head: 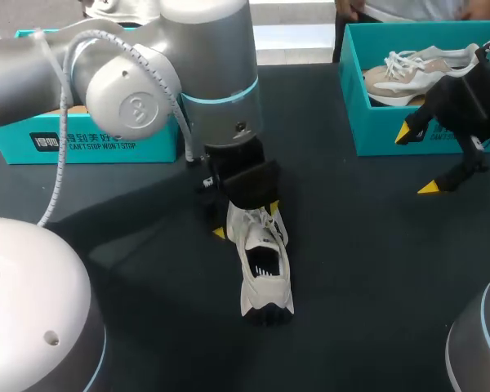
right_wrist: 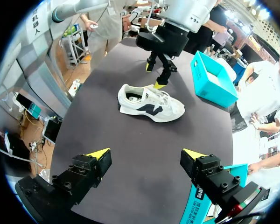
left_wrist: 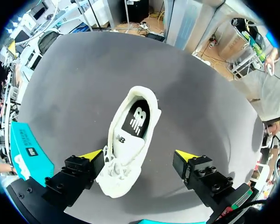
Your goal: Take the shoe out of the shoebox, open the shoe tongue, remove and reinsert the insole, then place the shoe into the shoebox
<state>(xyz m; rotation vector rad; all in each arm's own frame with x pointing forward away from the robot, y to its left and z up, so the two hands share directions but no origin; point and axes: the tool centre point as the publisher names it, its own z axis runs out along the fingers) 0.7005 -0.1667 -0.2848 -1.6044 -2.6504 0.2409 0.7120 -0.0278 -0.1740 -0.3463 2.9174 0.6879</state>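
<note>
white shoe [head: 265,265] stands on its sole near the middle of the dark table [head: 376,269], heel toward the near edge, laced front toward the far edge. my left gripper [head: 249,216] hangs over that laced front with its fingers spread wide and nothing gripped.

only the left wrist view looks straight down into the shoe [left_wrist: 128,144]. it shows the dark insole [left_wrist: 136,121] with a pale mark lying inside. it also shows the toe between the fingers of my left gripper [left_wrist: 139,155], close by one finger and well apart from the other. i cannot tell whether that finger touches. the right wrist view alone gives the shoe's [right_wrist: 151,103] side with its dark marking, and the left gripper [right_wrist: 155,74] above the lace end.

my right gripper [head: 420,159] hovers wide open and empty near the table's right edge, just in front of the right shoebox [head: 374,137]. that teal box at the far right corner holds a beige shoe [head: 408,69]. the left shoebox [head: 106,143] sits at the far left corner. from the right wrist view the left shoebox [right_wrist: 212,77] looks pale inside, contents unclear.
</note>
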